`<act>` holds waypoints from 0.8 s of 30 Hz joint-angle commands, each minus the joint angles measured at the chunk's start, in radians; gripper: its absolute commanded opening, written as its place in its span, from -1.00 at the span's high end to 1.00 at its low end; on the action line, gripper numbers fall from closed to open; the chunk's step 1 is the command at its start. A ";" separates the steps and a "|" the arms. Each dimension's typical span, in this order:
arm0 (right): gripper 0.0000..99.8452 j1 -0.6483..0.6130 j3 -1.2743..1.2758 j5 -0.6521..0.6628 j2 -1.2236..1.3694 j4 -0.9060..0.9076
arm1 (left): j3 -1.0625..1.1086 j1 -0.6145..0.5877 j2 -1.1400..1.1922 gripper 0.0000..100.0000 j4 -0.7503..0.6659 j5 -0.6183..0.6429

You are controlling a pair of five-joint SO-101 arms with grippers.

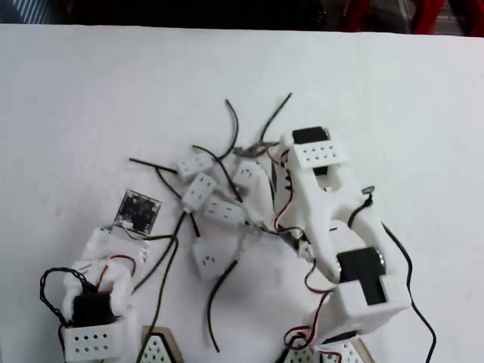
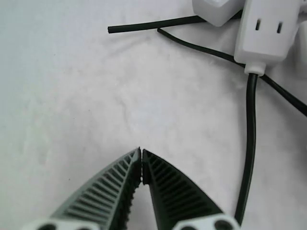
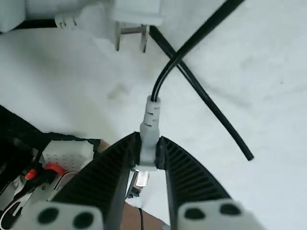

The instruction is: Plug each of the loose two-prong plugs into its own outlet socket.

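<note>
We enter one white two-prong plug (image 3: 150, 122) on a black cord (image 3: 206, 31), its body mostly hidden between the clamping fingers of the right gripper (image 3: 148, 141) over the white table (image 3: 268, 72); a second white plug (image 3: 132, 14) and a white two-slot outlet socket (image 2: 266, 28), both cropped; and the left gripper (image 2: 142, 155), empty with its tips pressed together.

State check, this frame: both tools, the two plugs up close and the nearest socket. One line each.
left tool: shut, holding nothing.
right tool: shut on the held plug.
held plug: clamped by its body between the fingers, in no socket.
loose plug: lying on the table, both prongs bare, unplugged.
socket: lying face up, both slots empty.
</note>
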 commanded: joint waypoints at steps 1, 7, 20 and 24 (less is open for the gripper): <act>0.96 -0.012 -0.005 0.021 0.054 0.013 | -0.008 -0.010 -0.008 0.95 -0.017 -0.012; 0.96 -0.025 -0.008 0.021 0.228 -0.041 | -0.008 -0.010 -0.008 0.95 -0.017 -0.012; 0.96 -0.101 -0.008 0.015 0.291 0.002 | -0.008 -0.012 -0.008 0.95 -0.017 -0.012; 0.96 -0.094 0.002 0.014 0.219 0.027 | -0.008 -0.012 -0.008 0.95 -0.017 -0.014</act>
